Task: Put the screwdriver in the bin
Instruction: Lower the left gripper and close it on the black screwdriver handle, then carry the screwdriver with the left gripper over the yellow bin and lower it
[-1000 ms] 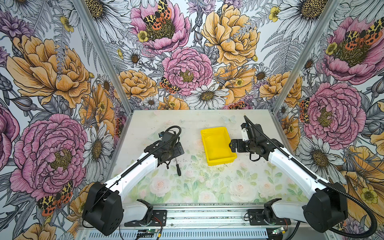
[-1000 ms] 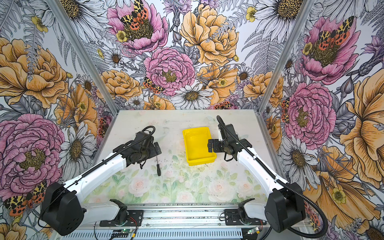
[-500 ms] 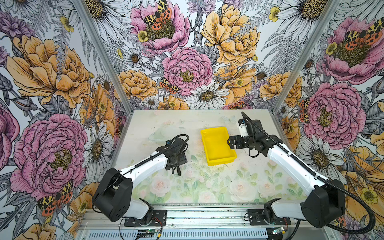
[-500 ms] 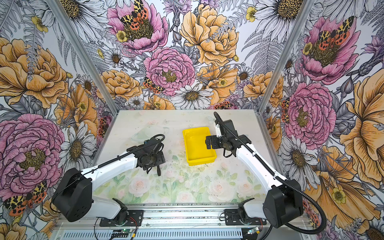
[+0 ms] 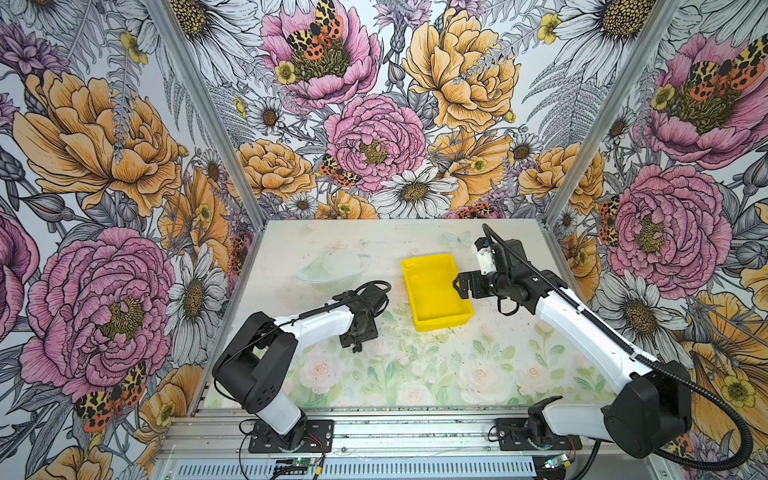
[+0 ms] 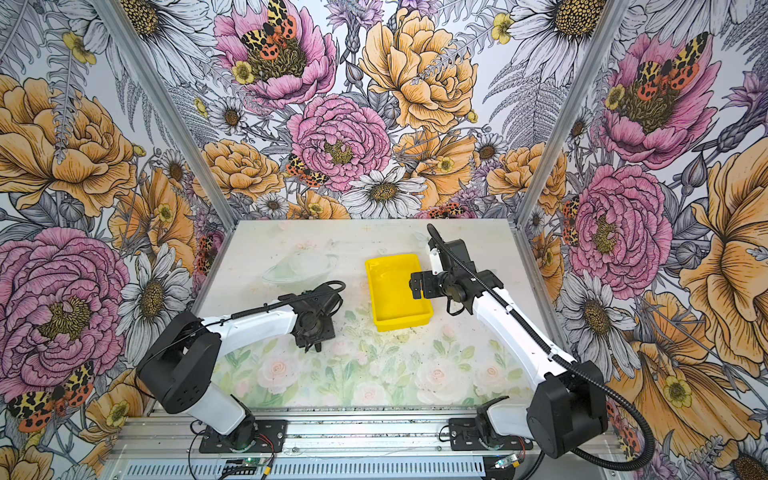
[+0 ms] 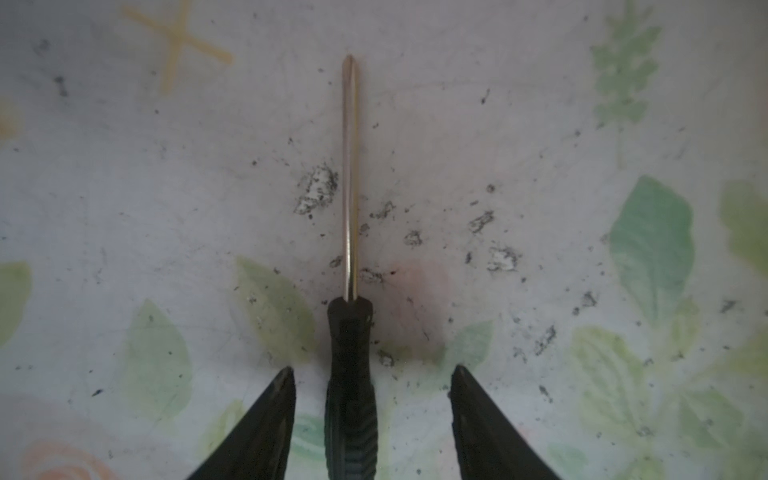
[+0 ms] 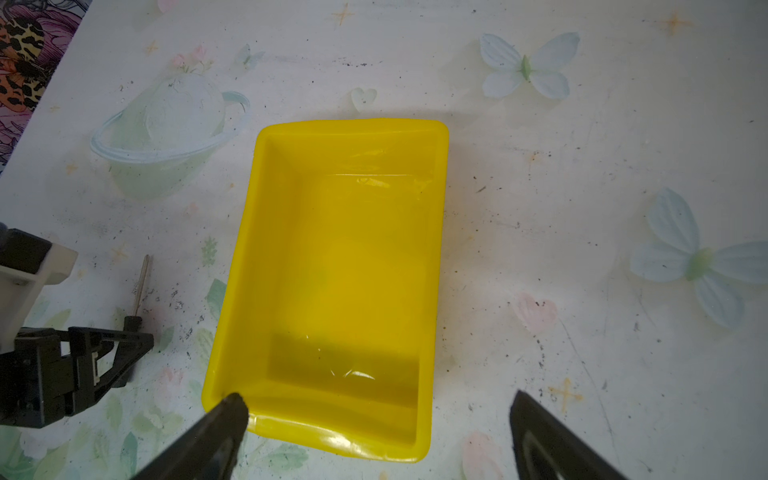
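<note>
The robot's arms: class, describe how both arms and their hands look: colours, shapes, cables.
Both the left arm and right arm have smooth white shells between bulky black joints. Each ends in a black hand, left hand and right hand, with two tapered, pointed fingers. A black ribbed hose loops along the right arm; a thinner black cable runs along the left.

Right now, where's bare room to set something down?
Bare: the table strip in front of the bin, the strip behind it, its floor. Crowded: left of the bin, left gripper over the screwdriver; right gripper at its right rim.
</note>
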You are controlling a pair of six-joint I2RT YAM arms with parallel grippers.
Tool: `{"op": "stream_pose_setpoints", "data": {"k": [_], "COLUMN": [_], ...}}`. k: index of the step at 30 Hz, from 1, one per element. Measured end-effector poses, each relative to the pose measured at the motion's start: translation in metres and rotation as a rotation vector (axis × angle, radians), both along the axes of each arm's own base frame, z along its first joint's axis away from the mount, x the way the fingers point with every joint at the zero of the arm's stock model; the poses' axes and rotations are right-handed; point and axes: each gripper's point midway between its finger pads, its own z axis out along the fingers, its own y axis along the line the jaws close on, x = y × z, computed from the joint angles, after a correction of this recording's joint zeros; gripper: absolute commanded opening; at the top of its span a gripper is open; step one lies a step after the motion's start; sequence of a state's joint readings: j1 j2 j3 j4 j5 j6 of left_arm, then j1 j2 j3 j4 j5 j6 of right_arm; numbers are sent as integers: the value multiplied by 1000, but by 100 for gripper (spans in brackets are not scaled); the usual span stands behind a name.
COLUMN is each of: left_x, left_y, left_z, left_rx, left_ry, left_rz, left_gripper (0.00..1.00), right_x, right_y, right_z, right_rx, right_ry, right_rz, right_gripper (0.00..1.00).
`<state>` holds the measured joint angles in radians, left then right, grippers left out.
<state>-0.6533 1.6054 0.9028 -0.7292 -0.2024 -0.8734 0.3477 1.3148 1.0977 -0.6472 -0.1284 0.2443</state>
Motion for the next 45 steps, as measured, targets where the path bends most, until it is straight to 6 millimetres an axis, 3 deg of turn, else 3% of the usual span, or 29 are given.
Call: {"op": "stream_pose_setpoints", "data": {"k": [10,25,32,37,45], "left_x": [-4,-8,-7,-6,16], "left_y": [-4,-10,-11,-16,-38], "left_z": [-4,-4,-1,12,55], "left_rx": [-4,-16,-22,-53,-139], "left_ry": [12,11,5,-31,-133], "left_rz": [11,28,28,16,-2], "left_gripper": [40,16,9,9,9], "right_x": [-7,-8,-9,-9,-10], "right_y": [-3,-3,-4,-4,-5], "right_z": [-8,-3,1,1,-3], "right_rx": [-8,-17,-14,-12,-10], "right_ry": [13,-8,-20,-20,-8], "right_rz": [4,18,17,16,2], "right_gripper": [99,99,100,100,99]}}
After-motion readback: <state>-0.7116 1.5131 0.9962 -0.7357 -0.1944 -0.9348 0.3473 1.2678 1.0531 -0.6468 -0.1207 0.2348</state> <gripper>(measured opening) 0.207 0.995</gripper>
